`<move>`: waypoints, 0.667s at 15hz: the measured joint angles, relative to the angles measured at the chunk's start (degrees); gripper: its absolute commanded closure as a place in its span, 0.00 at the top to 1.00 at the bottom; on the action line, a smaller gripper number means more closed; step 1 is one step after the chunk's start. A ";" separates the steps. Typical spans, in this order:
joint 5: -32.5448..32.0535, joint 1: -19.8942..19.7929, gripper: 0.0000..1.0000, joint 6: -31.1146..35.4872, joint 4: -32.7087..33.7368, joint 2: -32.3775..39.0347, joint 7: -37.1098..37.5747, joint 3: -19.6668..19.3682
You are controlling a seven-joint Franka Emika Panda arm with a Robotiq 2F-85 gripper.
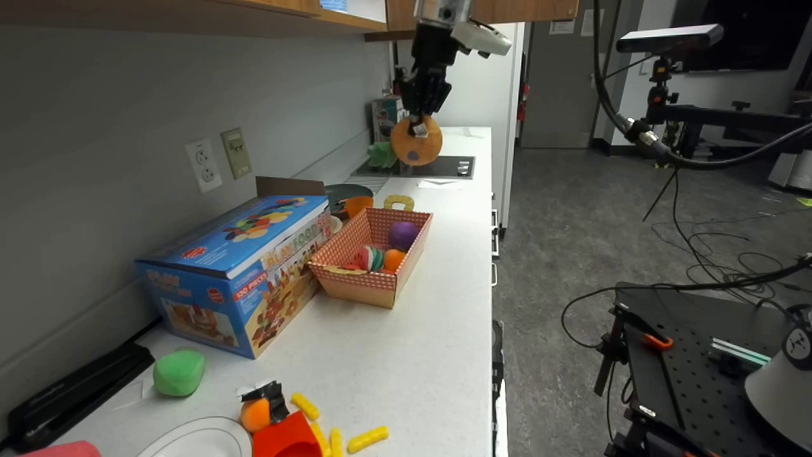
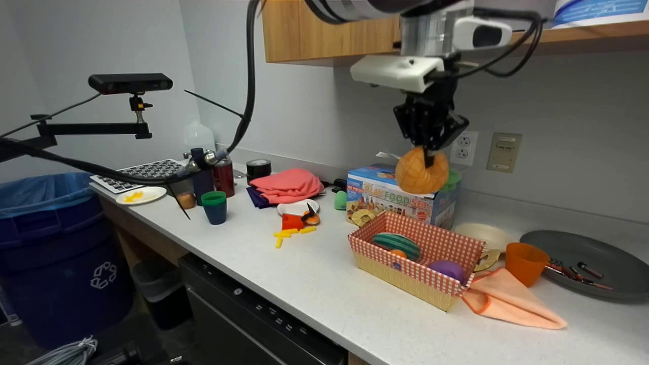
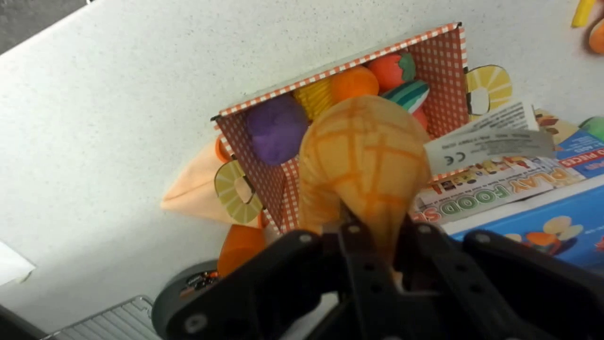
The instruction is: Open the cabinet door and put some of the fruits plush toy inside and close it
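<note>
A black robot gripper [image 3: 385, 231] pinches a cross-lined orange plush toy [image 3: 365, 146] between its jaws in the air over a white counter [image 3: 141, 71], white tags [image 3: 490, 146] sticking out to the side. On the counter, a red-checked basket [image 3: 443, 75] holds a purple toy fruit [image 3: 277, 130], a yellow toy [image 3: 315, 97], an orange toy fruit [image 3: 355, 84], a red toy fruit [image 3: 388, 73] and a striped watermelon toy [image 3: 408, 97]. A blue play-food box [image 3: 524, 211] stands just beside the basket. High beyond the arm [image 1: 438, 14], in an exterior view, the wooden cabinet door [image 1: 523, 11] juts out beside an exposed shelf [image 1: 349, 23].
</note>
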 measured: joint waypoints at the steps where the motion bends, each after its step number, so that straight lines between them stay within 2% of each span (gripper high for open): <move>1: 0.00 -0.11 0.04 -0.02 -1.07 -2.86 -1.24 -0.33; 5: 1.01 -0.13 0.04 3.12 -3.62 -12.89 -3.45 -1.28; 10: 6.33 1.43 0.04 13.78 -4.00 -18.78 -4.31 -1.35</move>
